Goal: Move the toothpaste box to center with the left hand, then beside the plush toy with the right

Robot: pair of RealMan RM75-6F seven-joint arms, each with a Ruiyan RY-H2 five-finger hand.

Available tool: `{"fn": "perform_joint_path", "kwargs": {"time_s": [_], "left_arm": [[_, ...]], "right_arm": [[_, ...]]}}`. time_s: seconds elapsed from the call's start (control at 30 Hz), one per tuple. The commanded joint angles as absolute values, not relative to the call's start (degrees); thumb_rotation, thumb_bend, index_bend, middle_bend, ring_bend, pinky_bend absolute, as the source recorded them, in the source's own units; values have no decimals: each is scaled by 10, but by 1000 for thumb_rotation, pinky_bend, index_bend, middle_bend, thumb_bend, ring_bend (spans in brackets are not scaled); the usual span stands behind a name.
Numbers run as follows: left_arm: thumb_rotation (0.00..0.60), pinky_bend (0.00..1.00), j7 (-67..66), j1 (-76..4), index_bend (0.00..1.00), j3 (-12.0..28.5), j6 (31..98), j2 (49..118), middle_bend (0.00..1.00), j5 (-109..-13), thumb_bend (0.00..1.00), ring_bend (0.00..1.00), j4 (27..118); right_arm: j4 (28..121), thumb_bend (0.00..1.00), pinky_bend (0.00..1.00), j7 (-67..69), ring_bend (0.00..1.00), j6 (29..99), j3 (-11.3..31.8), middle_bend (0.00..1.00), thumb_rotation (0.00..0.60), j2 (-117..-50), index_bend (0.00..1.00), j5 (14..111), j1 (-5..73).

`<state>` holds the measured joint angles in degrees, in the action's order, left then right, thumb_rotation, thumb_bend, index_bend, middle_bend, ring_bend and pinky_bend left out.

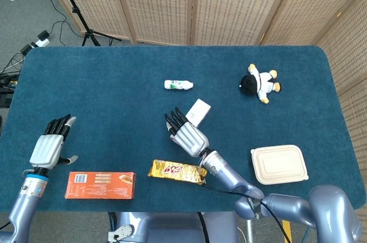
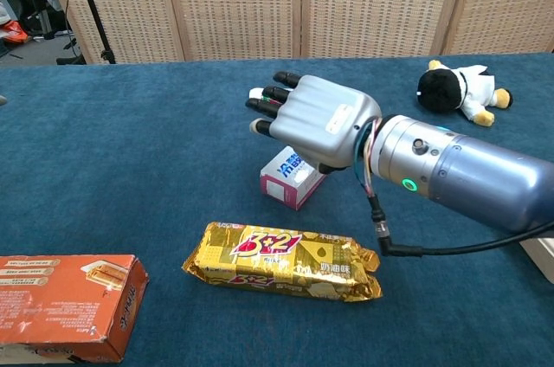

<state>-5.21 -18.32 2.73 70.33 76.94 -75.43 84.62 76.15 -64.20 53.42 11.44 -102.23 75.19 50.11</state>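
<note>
The toothpaste box (image 1: pixel 199 110) (image 2: pixel 291 178) is small and white with blue print and a pink end. It lies on the blue table near the middle. My right hand (image 1: pixel 187 133) (image 2: pixel 316 120) hovers just over its near side, palm down and fingers stretched out, holding nothing. The plush toy (image 1: pixel 260 82) (image 2: pixel 459 86), black-haired in a white suit, lies at the far right, well apart from the box. At the near left my left hand (image 1: pixel 50 145) is raised with its fingers apart and empty; the chest view does not show it.
A white bottle (image 1: pixel 178 85) lies beyond the box. A gold biscuit pack (image 1: pixel 178 171) (image 2: pixel 284 261) lies near the front edge under my right forearm. An orange carton (image 1: pixel 100 185) (image 2: pixel 61 306) sits front left, a beige lidded container (image 1: pixel 279 164) front right.
</note>
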Motion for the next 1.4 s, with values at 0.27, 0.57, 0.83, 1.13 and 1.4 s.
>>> {"fn": "perform_joint_path", "kwargs": {"time_s": [0.27,0.57,0.83,1.13,1.4], "left_arm": [[600,0,-49,-181,0,30,702,768,0,-756,0,0,848],[600,0,-48,-181,0,32,698,770,0,-758,0,0,847],[600,0,-47,-182,0,31,692,771,0,-759,0,0,846],[600,0,-47,-181,0,31,695,773,0,-764,0,0,844],[600,0,-44,-181,0,31,689,776,0,-763,0,0,839]], "right_arm": [[758,536,0,-655,0,537,117,0,600,-1045,134,729,524],[766,367,0,-658,0,548,122,0,600,-1048,134,717,536],[756,338,0,-653,0,548,127,0,600,-1067,134,711,553],[710,337,0,-634,0,540,149,0,600,-1095,134,691,580],[657,312,0,-607,0,532,147,0,600,-1115,134,684,590]]}}
